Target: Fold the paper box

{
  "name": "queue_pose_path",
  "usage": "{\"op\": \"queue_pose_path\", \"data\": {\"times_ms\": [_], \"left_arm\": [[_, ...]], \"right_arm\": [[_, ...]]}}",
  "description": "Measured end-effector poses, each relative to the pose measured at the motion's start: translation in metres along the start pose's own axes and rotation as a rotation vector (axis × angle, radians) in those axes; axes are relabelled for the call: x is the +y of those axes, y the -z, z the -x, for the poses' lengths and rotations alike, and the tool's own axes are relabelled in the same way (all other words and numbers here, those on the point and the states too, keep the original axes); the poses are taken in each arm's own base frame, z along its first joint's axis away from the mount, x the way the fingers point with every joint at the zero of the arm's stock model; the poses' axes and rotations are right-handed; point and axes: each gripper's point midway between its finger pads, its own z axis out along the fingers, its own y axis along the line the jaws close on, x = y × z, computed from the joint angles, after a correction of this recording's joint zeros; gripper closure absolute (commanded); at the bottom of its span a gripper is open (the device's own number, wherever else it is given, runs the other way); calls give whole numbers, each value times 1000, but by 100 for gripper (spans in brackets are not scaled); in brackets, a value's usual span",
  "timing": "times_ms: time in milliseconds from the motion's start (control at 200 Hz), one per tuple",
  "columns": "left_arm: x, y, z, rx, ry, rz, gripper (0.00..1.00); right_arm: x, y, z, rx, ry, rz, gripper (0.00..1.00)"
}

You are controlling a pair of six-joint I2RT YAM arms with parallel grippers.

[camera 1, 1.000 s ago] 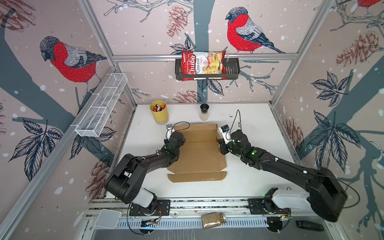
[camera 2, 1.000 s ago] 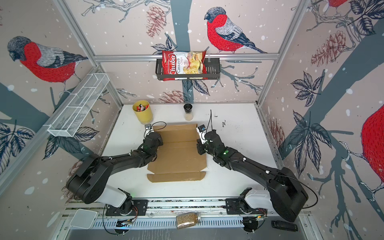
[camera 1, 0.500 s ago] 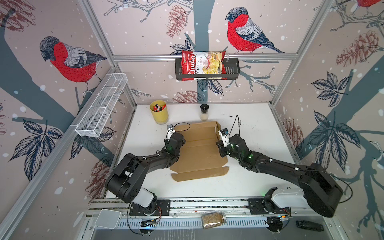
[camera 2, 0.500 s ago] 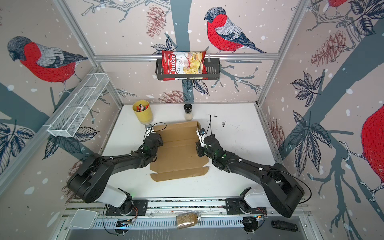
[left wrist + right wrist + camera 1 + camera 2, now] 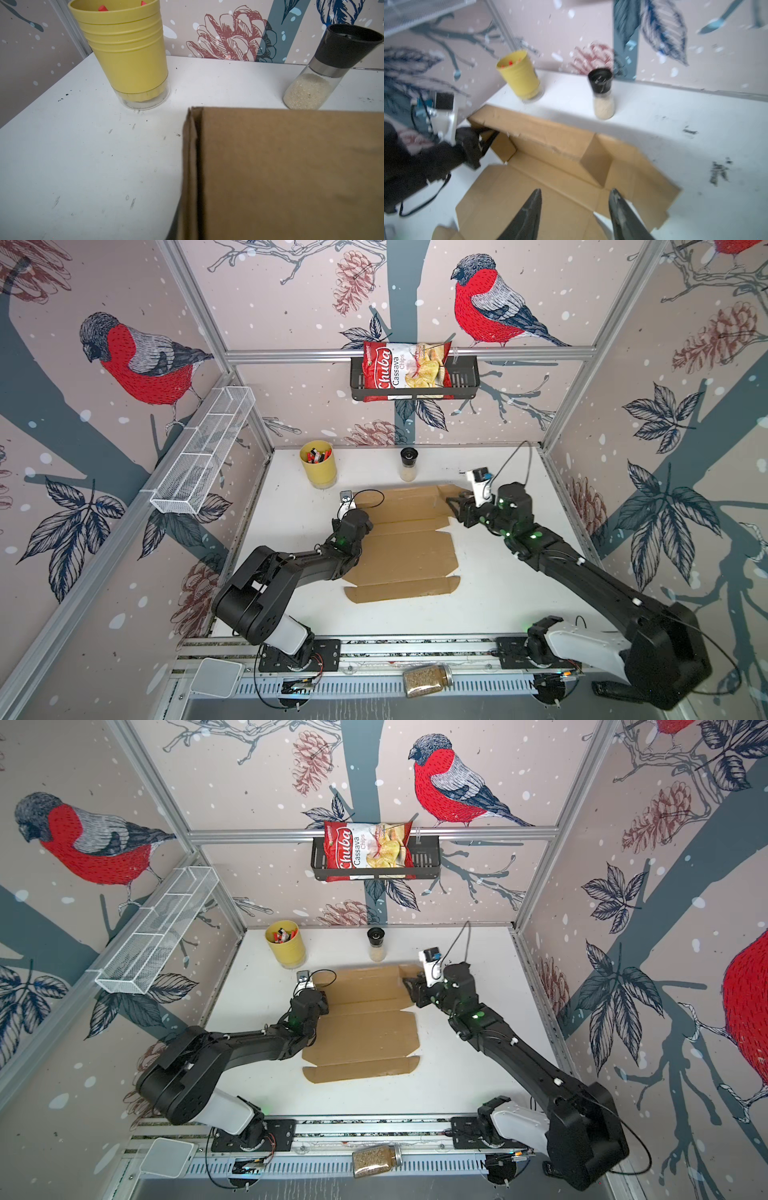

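Bright even light, right-wrist view motion-blurred

place: lab robot cell | evidence: aluminium frame [image 5: 291, 354], bird-print wall panels [image 5: 137, 360], base rail [image 5: 415, 649]

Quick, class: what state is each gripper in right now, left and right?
Left gripper: closed, pinching an edge of the paper box.
Right gripper: open, holding nothing.

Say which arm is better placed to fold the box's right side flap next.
Right. The right gripper is open and free, just over that side of the box; the left gripper is shut on the box's far left corner.
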Motion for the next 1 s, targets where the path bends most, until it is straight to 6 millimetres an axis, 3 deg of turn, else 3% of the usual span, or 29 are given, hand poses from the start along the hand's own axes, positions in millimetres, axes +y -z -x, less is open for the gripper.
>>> {"op": "queue_pose_path", "data": {"times_ms": [75, 170, 240, 330, 455, 565, 901, 1001], "left_arm": [[0, 0, 0, 0, -9, -1, 100], [-1, 0, 0, 0, -17, -2, 100], [-3, -1, 1, 4, -19, -7, 100], [-7, -2, 2, 10, -25, -20, 100], [-10, -4, 3, 14, -35, -27, 100], [-11, -4, 4, 17, -42, -29, 100], [-11, -6, 4, 23, -45, -23, 100], [-11, -6, 3, 24, -44, -22, 100]], "right_arm": [[-34, 9, 22, -55, -74, -76, 33], [-75, 7, 34, -66, -182, -144, 30], [-94, -9, 33, -25, -266, -126, 29], [-104, -36, 23, 49, -364, -59, 28], [-93, -63, -8, 170, -505, 74, 32], [-82, -74, -22, 236, -582, 171, 37], [-33, -54, -53, 326, -704, 375, 35], [-21, -51, -50, 330, -706, 411, 34]]}}
